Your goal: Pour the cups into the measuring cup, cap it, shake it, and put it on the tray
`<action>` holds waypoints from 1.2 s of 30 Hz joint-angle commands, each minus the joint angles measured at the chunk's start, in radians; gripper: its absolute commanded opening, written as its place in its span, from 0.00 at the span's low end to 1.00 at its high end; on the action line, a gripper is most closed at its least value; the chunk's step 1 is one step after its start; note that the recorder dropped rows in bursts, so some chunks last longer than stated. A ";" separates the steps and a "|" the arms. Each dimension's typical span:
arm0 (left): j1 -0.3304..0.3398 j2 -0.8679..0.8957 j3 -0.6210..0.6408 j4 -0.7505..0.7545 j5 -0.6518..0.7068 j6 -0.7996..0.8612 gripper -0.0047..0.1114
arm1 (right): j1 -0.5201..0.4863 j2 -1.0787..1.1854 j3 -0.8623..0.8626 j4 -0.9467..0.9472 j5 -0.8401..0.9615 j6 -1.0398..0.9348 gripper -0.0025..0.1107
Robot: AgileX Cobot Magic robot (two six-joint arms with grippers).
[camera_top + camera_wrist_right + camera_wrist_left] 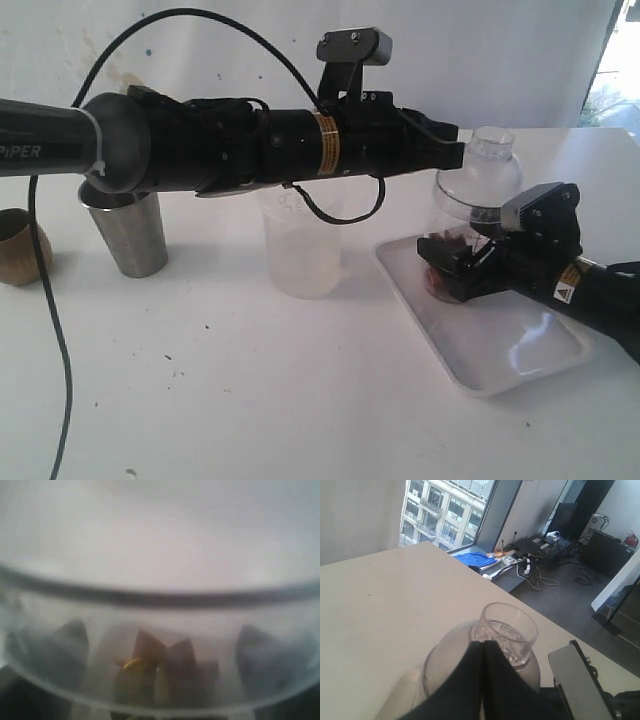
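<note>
The clear measuring cup stands on the white tray with brown pieces in its bottom and a domed clear cap on top. My right gripper is shut on its lower part, and its dark fingers show blurred through the wall on both sides. My left gripper reaches across from the left. It is shut and holds nothing, with its fingertips at the cap's dome beside the cap's small clear neck. The steel tumbler and the wooden cup stand at far left.
A frosted unmarked cup stands mid-table under the left arm. A black cable hangs down at the left. In the left wrist view the table's edge runs just beyond the cup.
</note>
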 commanded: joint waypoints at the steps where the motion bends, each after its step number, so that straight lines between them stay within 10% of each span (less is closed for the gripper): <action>1: -0.004 0.000 -0.004 0.012 -0.011 -0.007 0.04 | -0.004 0.004 -0.003 0.004 -0.029 -0.008 0.02; 5: -0.004 0.000 -0.004 0.014 -0.011 -0.007 0.04 | -0.004 0.004 -0.003 0.004 -0.031 0.019 0.10; 13: -0.004 -0.002 -0.004 0.040 -0.013 -0.033 0.04 | -0.004 0.004 -0.003 0.036 -0.016 0.046 0.96; 36: -0.004 -0.073 -0.004 0.068 0.067 -0.039 0.04 | -0.004 -0.208 0.000 -0.053 0.121 0.177 0.95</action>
